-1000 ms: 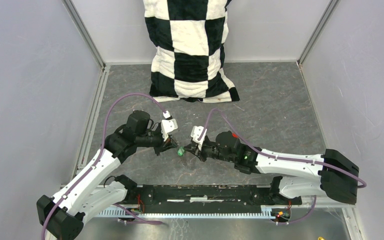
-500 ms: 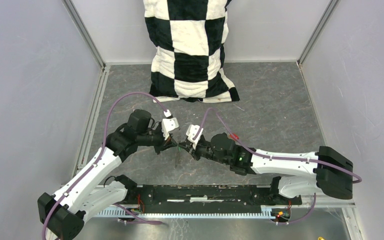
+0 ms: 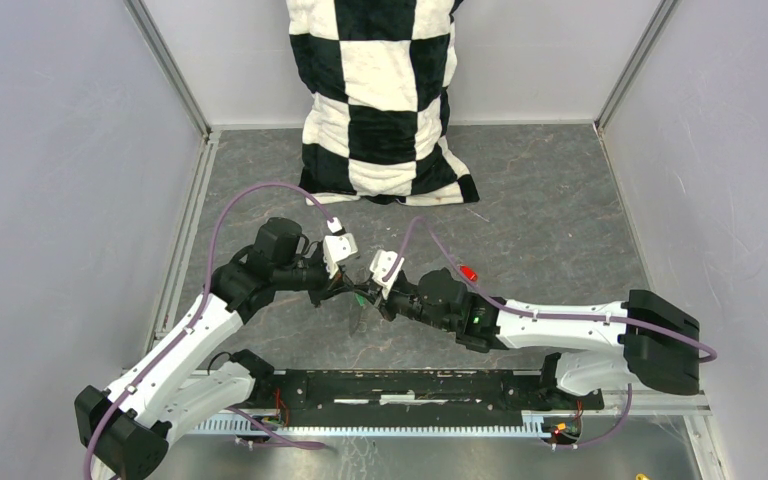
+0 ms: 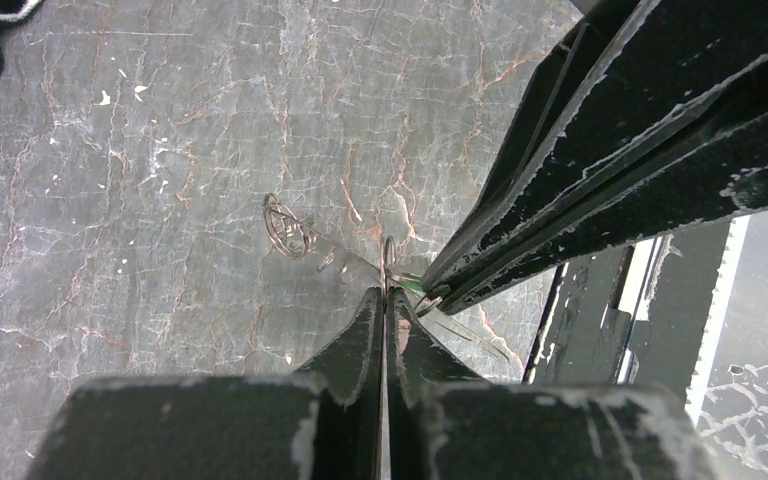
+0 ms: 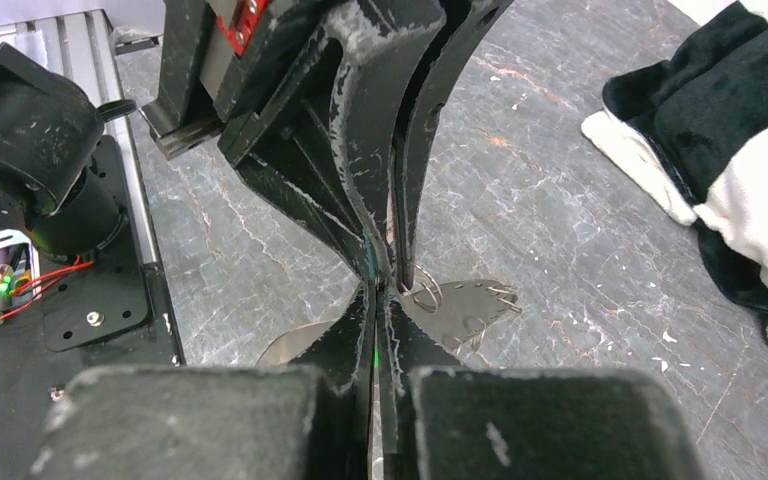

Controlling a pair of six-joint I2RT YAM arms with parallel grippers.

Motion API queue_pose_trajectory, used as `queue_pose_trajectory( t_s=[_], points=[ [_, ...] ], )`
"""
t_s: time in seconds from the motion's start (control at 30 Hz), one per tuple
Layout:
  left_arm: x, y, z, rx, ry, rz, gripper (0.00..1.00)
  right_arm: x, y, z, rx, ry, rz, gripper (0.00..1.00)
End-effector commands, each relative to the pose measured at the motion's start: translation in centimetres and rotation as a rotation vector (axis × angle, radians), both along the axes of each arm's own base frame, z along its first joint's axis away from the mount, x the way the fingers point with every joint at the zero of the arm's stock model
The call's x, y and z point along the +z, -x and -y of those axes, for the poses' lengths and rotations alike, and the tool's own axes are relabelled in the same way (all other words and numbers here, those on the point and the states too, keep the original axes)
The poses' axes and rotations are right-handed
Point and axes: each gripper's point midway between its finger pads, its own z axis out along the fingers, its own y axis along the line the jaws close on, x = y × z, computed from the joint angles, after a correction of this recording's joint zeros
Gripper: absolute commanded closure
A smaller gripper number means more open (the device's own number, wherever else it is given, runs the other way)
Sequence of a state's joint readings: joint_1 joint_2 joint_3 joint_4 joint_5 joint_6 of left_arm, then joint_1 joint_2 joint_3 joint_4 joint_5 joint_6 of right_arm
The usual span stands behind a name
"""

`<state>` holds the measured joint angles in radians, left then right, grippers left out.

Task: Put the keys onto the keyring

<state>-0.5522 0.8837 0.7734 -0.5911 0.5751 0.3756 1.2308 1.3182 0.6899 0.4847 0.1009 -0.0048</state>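
Note:
My left gripper point(image 3: 347, 287) is shut on the thin wire of the keyring point(image 4: 387, 262), which runs up from between its tips point(image 4: 387, 293). Small metal links point(image 4: 288, 226) hang from the wire above the floor. My right gripper point(image 3: 372, 297) is shut on the green key point(image 5: 373, 268), of which only a green sliver shows between its fingers. Its tips point(image 5: 378, 292) meet the left gripper's tips, with a small ring point(image 5: 426, 292) beside them. The green sliver also shows in the left wrist view point(image 4: 412, 284). The red key point(image 3: 468, 271) lies on the floor beside the right arm.
A black-and-white checkered pillow point(image 3: 385, 100) leans against the back wall. Grey walls close in both sides. The black base rail point(image 3: 410, 385) runs along the near edge, below the two grippers.
My right arm has moved left, bringing the green key up against the left gripper's tips. The left gripper has stayed almost still with the keyring in it.

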Motion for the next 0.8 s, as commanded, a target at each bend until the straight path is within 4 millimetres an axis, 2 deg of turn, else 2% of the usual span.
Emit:
queue_pose_trajectory(
  t_s=[0.0,0.6,0.77],
  points=[
    [2.1,-0.6,0.6,0.012,0.055,0.040,0.98,4.0,-0.9,-0.4,-0.057,-0.121,0.044,1.00],
    [1.8,-0.4,0.6,0.014,0.054,0.028,0.98,3.6,-2.2,1.5,-0.200,-0.133,0.019,1.00],
    [1.7,-0.3,0.6,0.010,0.056,0.023,0.98,3.3,-2.4,1.2,-0.213,-0.114,0.009,1.00]
  ],
)
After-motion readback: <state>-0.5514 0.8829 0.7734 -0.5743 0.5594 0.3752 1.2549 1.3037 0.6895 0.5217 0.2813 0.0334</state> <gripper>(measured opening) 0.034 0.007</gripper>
